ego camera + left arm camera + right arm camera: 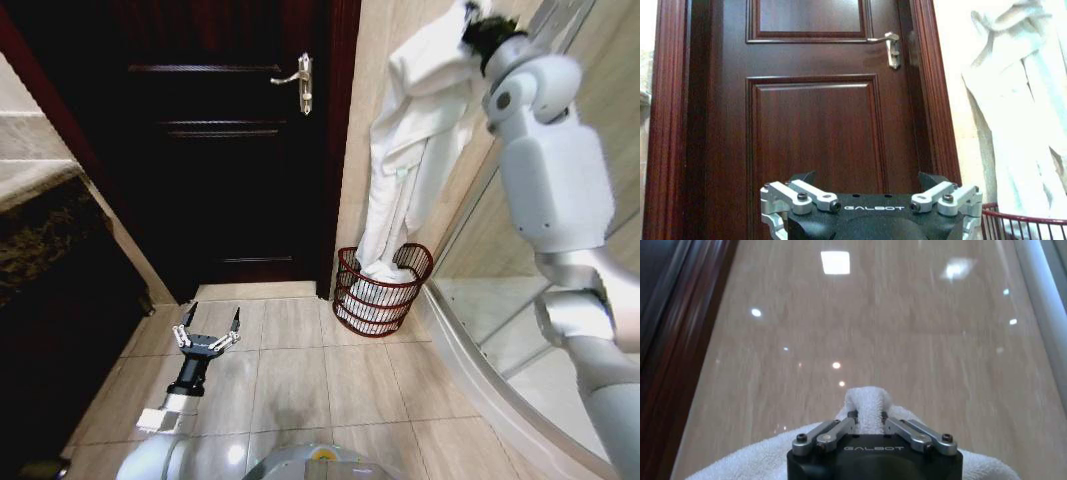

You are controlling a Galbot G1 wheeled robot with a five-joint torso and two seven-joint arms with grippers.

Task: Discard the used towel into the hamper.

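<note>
While the right gripper (867,422) is pinching a fold of the white towel (415,130) at one o'clock, its tail is draping into the hamper (380,290); releasing likely follows. Left gripper (208,330) is idling spread at seven o'clock.

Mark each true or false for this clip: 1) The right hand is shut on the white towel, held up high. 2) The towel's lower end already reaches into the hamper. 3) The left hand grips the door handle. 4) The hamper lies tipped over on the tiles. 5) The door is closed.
1) True: the right hand pinches the towel.
2) True: it hangs into the hamper.
3) False: the left hand is open, low over the floor, apart from the door handle.
4) False: it stands upright by the wall.
5) True: the door is closed.
</note>
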